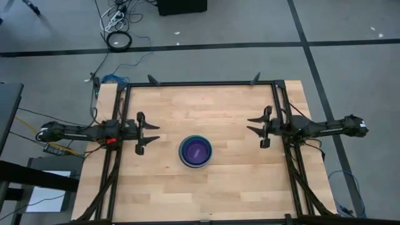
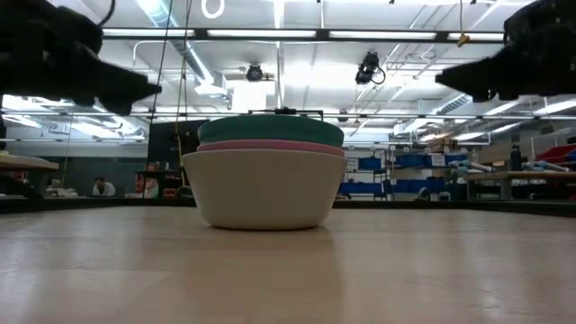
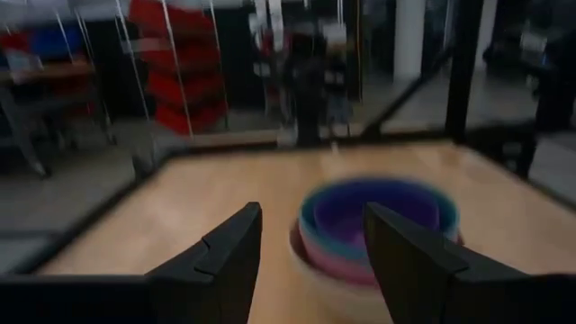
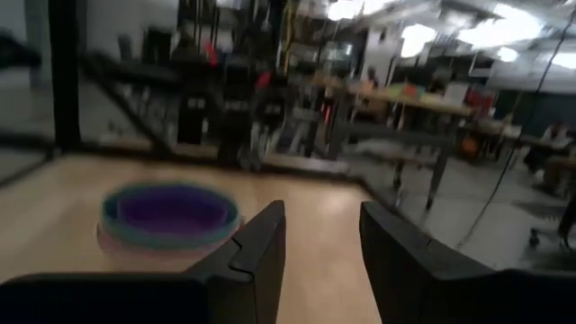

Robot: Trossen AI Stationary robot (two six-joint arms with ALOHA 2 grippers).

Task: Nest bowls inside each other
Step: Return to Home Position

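The bowls [image 1: 195,151] stand nested in one stack at the table's middle, resting on the base of the grey-white outer bowl [image 2: 263,189]. Above its rim show a pink rim [image 2: 270,146] and a teal one [image 2: 270,130]; from above the innermost is purple [image 1: 197,150]. The stack also shows in the left wrist view [image 3: 373,229] and the right wrist view [image 4: 169,216]. My left gripper [image 1: 150,134] hovers open left of the stack, pointing level toward it. My right gripper [image 1: 255,126] hovers open to the stack's right, likewise level. Neither touches a bowl.
A black frame [image 1: 200,83] runs along the table's far edge and down both sides under the arms. Bare wood lies all around the stack. Beyond the table are shelves, benches and a seated person [image 2: 103,187] far off.
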